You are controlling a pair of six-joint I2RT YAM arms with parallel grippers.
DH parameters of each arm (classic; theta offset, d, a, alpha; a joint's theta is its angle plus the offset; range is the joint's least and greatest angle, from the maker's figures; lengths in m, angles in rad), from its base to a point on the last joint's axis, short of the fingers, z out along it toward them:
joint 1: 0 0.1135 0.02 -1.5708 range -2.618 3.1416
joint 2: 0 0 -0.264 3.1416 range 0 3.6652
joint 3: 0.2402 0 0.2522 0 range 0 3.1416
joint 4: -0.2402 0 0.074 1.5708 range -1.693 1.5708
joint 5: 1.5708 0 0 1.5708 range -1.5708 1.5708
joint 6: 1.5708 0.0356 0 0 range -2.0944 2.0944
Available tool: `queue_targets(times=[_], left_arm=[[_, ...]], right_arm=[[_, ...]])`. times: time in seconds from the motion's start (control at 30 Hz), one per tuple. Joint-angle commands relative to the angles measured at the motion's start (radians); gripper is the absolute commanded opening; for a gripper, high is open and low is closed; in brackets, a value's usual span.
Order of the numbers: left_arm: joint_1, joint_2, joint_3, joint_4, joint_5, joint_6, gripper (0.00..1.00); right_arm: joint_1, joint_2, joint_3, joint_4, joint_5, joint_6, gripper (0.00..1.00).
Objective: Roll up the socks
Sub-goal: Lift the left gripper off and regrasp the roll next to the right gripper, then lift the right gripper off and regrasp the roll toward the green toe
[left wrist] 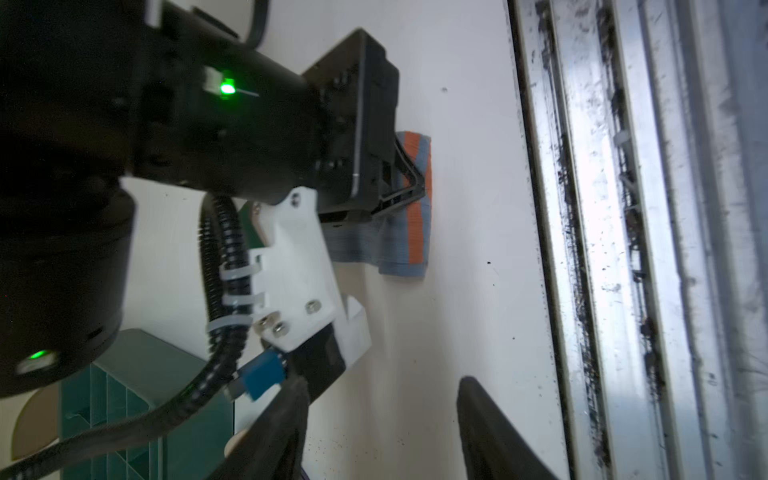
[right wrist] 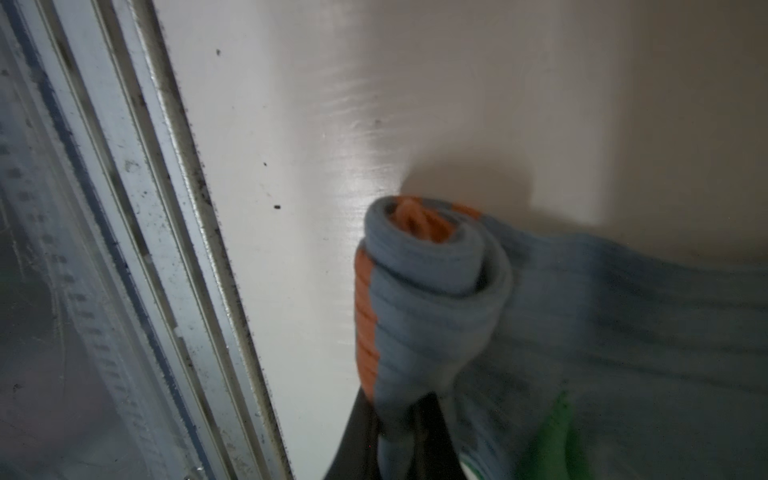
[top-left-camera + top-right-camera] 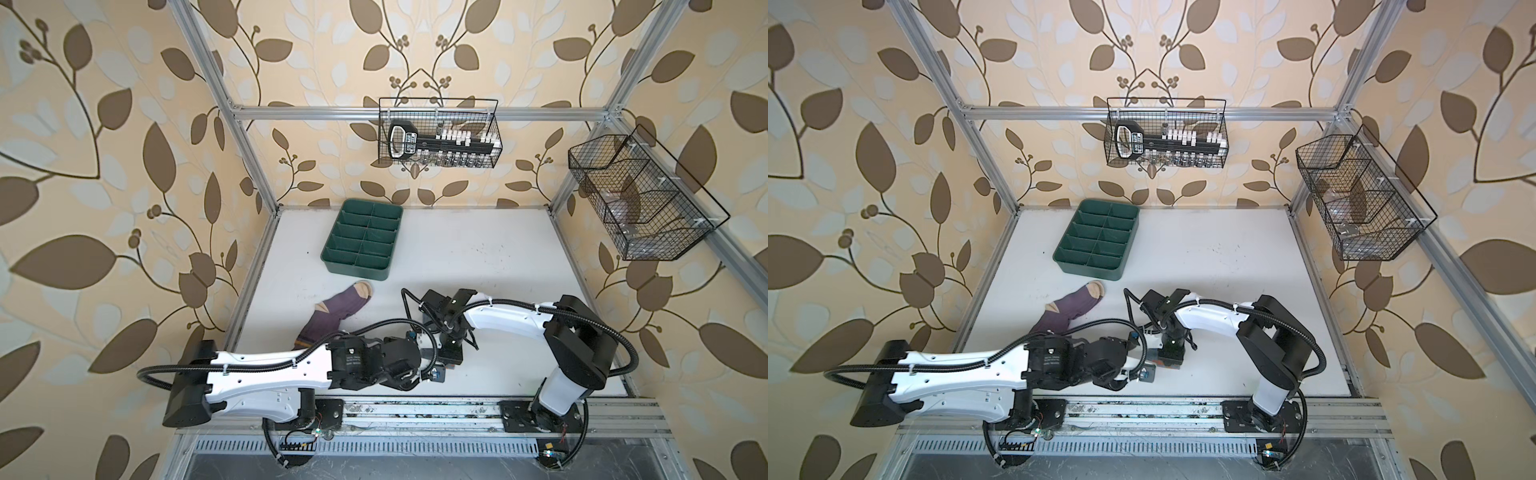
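Right wrist view, Sam: what is the right gripper (image 2: pixel 409 419) on?

Clamped tight on the light blue sock (image 2: pixel 436 299), Jo. It pinches the rolled end, with an orange stripe on the coil and the green toe beside the fingers. The rest of that sock spreads flat on the counter (image 2: pixel 332 104).

How close is the edge?

Near. The counter's front edge, with the aluminium rail (image 2: pixel 137 208) along it, runs just past the roll, and a strip of bare white lies between them. In both top views that edge sits at 6 o'clock from the grippers.

Room elsewhere?

Plenty in a top view: bare counter from 12 to 2 o'clock, back to the wall. The green divided tray (image 3: pixel 361 239) stands at 11 o'clock, well apart. The purple sock (image 3: pixel 332 316) lies flat at 10 o'clock. Its beige toe is near the tray's nearest side and its cuff end is hidden under the left arm (image 3: pixel 266 365).

And the left gripper (image 1: pixel 381 384)?

Fingers apart, nothing between them, over bare counter. From the left wrist the striped roll lies ahead of it, apart from it and untouched by it, with the right gripper on the roll.
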Motion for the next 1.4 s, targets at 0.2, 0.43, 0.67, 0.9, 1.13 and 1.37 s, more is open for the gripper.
queue_targets(times=[0.2,0.43,0.67,0.9,1.13,1.37], left_arm=[[-0.081,0.247,-0.047,0.265,-0.181,-0.027,0.48],[-0.084,0.446,-0.037,0.431,-0.233,-0.031,0.42],[-0.081,0.545,-0.028,0.427,-0.233,-0.04,0.22],[-0.08,0.591,-0.024,0.451,-0.278,-0.055,0.0],[-0.03,0.553,0.06,0.229,-0.013,-0.101,0.0],[0.08,0.622,0.216,-0.024,0.297,-0.137,0.0]], right_arm=[[-0.036,0.087,0.0,0.005,-0.018,-0.026,0.03],[-0.039,0.09,0.002,0.009,-0.023,-0.031,0.04],[-0.04,0.055,0.002,0.016,-0.041,-0.037,0.06],[-0.039,0.003,-0.01,0.021,-0.08,-0.049,0.14],[-0.043,-0.167,-0.079,0.127,0.022,-0.016,0.51],[-0.107,-0.588,-0.23,0.448,0.301,0.092,0.64]])
